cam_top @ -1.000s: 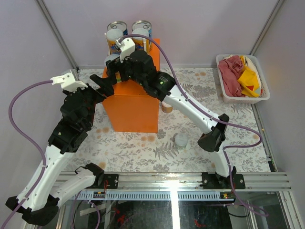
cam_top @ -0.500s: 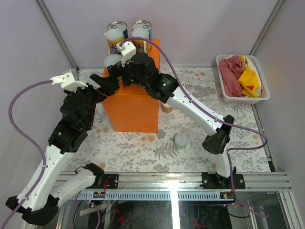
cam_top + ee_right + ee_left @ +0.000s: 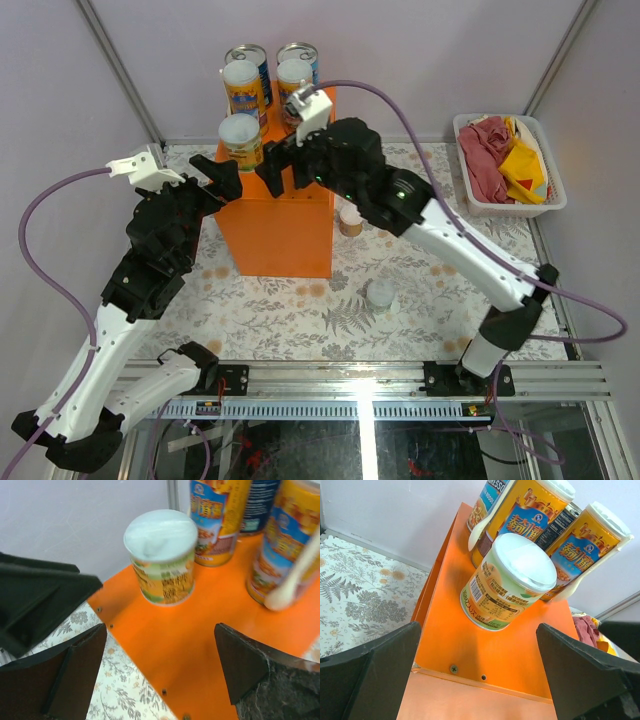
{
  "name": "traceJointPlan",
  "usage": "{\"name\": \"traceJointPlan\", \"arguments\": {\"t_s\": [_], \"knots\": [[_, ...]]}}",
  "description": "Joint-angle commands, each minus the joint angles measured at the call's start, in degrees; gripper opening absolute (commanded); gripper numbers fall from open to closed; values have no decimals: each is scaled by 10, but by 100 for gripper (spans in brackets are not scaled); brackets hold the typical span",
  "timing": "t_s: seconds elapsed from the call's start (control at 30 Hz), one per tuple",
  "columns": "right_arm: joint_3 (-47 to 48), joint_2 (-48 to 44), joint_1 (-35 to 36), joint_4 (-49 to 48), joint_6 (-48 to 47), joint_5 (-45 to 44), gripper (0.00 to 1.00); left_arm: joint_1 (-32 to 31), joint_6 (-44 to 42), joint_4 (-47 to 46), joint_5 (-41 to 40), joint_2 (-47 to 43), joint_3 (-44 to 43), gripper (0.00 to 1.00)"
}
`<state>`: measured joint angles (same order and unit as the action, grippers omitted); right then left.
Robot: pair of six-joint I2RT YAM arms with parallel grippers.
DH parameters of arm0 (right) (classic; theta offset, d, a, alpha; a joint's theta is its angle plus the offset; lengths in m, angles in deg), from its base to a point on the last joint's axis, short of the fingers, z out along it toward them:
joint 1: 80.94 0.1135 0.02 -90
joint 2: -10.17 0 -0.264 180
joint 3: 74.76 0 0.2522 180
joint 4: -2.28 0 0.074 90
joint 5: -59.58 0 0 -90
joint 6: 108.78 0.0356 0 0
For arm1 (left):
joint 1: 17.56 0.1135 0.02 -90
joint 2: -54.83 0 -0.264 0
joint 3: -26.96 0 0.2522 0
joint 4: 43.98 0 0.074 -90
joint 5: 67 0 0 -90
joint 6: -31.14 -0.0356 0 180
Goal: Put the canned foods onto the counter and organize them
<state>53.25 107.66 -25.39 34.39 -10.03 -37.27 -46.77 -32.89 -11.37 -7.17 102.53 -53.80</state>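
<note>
Both claws are spread wide open with nothing in them. The left claw [image 3: 479,632] and right claw [image 3: 160,630] hover over the near left part of the orange box [image 3: 470,660]. The short green-and-yellow can [image 3: 512,580] with the pale lid stands upright on the box straight ahead of the left claw, not touched by either finger. From the right claw it's ahead and a bit to the left. Further out past that can are the two tall yellow-orange cans [image 3: 535,510], white lids up, each with a white plastic spoon on its side. The two blue cans [image 3: 246,55] are right behind those at the far end of the box. Down on the patterned table [image 3: 300,310], back behind the right claw, a small brown can [image 3: 350,222] sits just beside the box's right wall. A white-topped round thing [image 3: 380,293] sits nearer the arm bases, can't tell what it is.
</note>
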Motion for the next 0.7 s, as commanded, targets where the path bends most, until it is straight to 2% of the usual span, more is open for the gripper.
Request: {"name": "traceJointPlan", "arguments": {"t_s": [0.0, 0.2, 0.3, 0.37, 0.5, 0.67], "knots": [[-80, -112, 6, -62, -5, -48, 95, -1, 0, -34, -2, -2, -5, 100], [-246, -238, 6, -108, -32, -171, 95, -1, 4, -40, -5, -1, 4, 100], [-298, -274, -13, -108, -31, -228, 95, -1, 6, -46, -8, -2, 8, 100], [-324, -287, -51, -95, -5, -219, 95, -1, 6, -48, -6, 2, 9, 100], [-375, -285, -133, -85, 44, -144, 95, -2, 5, -50, -2, 7, 8, 100], [-436, -261, -174, -111, 52, -111, 96, -1, 0, -47, -2, 7, 5, 100]]}}
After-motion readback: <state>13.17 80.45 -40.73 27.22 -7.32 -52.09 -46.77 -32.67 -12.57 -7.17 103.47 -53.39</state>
